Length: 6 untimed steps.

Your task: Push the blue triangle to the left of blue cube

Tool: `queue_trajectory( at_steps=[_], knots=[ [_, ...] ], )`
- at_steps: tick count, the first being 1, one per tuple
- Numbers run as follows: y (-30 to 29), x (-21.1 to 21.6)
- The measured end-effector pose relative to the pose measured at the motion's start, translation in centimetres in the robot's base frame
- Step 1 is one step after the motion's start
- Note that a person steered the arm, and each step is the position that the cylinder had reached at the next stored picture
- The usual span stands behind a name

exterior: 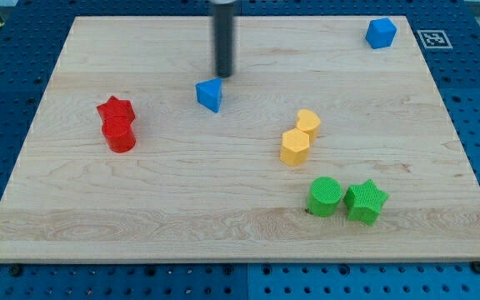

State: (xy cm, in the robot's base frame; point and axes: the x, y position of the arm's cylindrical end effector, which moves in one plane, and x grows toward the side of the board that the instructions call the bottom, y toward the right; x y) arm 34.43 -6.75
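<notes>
The blue triangle (210, 94) lies on the wooden board, left of centre in the upper half. The blue cube (381, 32) sits far off at the board's top right corner. My tip (223, 74) is just above and slightly right of the blue triangle in the view, very close to it; I cannot tell if they touch. The dark rod rises from there out of the view's top.
A red star (115, 109) and a red cylinder (120, 135) touch at the left. Two yellow blocks (307, 123) (294, 147) sit right of centre. A green cylinder (325, 197) and a green star (365, 202) lie at the lower right. The wooden board (223, 225) rests on a blue pegboard table.
</notes>
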Motion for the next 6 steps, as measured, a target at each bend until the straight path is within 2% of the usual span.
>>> queue_trajectory(
  at_steps=[1, 2, 3, 6],
  knots=[
    [-4.3, 2.0],
    [-3.6, 3.1],
    [-2.4, 5.6],
    [6.2, 5.7]
  ],
)
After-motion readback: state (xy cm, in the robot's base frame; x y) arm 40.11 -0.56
